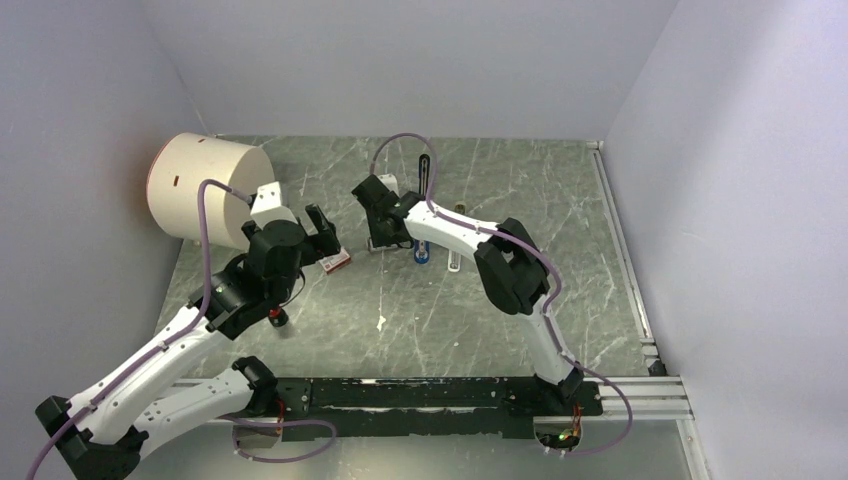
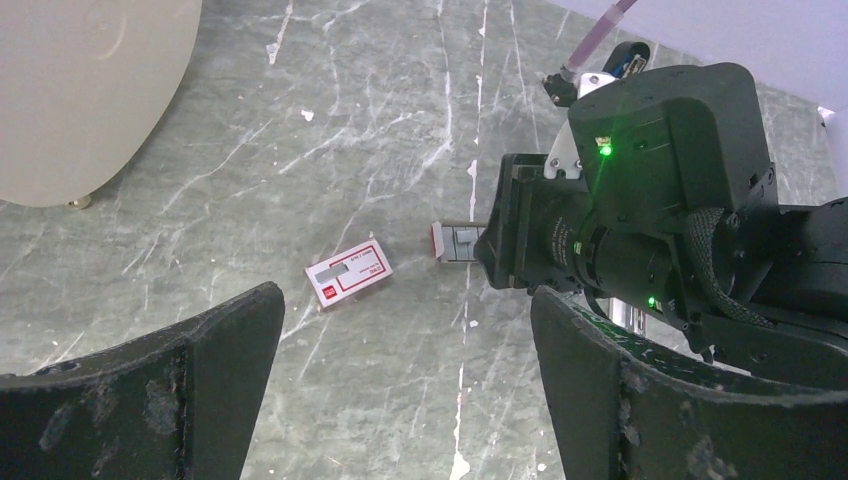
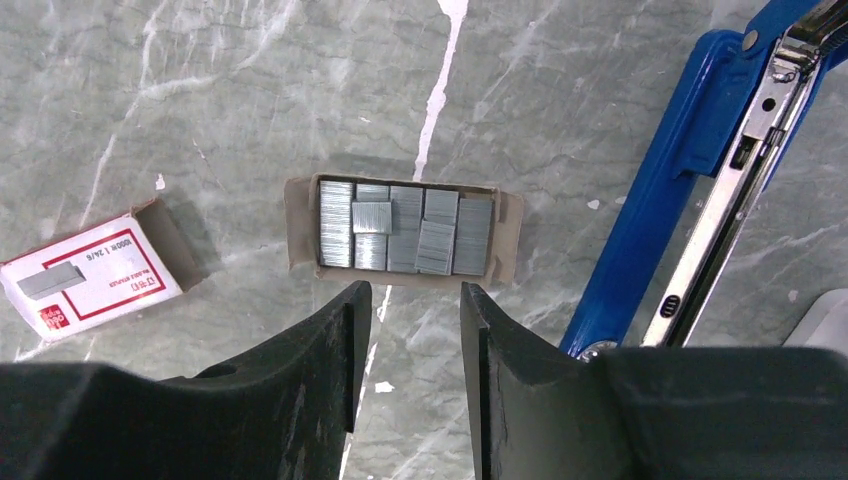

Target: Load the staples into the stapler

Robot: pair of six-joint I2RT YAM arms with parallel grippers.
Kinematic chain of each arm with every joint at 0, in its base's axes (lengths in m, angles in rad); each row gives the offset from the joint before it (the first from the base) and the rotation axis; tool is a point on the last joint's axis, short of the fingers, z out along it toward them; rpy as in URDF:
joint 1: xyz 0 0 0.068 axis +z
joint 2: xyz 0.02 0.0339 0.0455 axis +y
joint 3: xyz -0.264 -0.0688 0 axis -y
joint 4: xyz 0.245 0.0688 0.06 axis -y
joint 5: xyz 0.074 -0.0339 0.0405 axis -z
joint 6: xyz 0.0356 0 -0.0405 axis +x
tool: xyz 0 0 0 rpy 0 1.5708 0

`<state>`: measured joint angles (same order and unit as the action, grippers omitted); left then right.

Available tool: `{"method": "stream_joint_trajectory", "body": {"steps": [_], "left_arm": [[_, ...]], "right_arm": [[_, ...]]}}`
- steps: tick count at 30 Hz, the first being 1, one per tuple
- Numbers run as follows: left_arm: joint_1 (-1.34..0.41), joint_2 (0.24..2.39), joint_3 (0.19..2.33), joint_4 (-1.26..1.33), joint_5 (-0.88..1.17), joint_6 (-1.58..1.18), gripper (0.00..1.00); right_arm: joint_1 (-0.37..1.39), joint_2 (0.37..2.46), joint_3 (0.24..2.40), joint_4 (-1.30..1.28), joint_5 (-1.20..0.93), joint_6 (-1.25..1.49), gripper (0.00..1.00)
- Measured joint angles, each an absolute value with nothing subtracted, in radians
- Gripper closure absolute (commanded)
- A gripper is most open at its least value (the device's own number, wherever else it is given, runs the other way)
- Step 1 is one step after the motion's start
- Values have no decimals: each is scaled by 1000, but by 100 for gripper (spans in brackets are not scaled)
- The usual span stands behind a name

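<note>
The blue stapler (image 3: 670, 190) lies hinged open at the right of the right wrist view, its metal staple channel (image 3: 745, 170) bare; it also shows in the top view (image 1: 423, 250). A brown cardboard tray of silver staples (image 3: 405, 228) lies on the table. My right gripper (image 3: 412, 300) hovers over the tray's near edge, open by a narrow gap and empty. The red-and-white staple box sleeve (image 3: 90, 275) lies to the left, also in the left wrist view (image 2: 348, 273). My left gripper (image 2: 405, 330) is wide open and empty, above the table near the sleeve.
A big beige cylinder (image 1: 205, 190) lies at the back left, close behind my left arm. A pale slim bar (image 1: 455, 262) lies just right of the stapler. Grey walls close in the table on three sides. The right wrist fills the right of the left wrist view (image 2: 650, 200).
</note>
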<state>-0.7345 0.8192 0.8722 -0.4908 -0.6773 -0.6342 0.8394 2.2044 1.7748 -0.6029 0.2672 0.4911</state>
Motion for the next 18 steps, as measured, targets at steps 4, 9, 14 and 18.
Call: {"method": "stream_joint_trajectory", "body": {"steps": [4, 9, 14, 18], "left_arm": [[-735, 812, 864, -489, -677, -634, 2], [-735, 776, 830, -475, -673, -634, 2], [-735, 751, 815, -468, -673, -634, 2], [-735, 756, 815, -468, -673, -635, 2]], "right_arm": [[839, 2215, 1789, -614, 277, 490, 58], [839, 2255, 1821, -622, 297, 490, 59], [839, 2283, 1834, -636, 305, 493, 63], [839, 2287, 1839, -636, 306, 493, 66]]}}
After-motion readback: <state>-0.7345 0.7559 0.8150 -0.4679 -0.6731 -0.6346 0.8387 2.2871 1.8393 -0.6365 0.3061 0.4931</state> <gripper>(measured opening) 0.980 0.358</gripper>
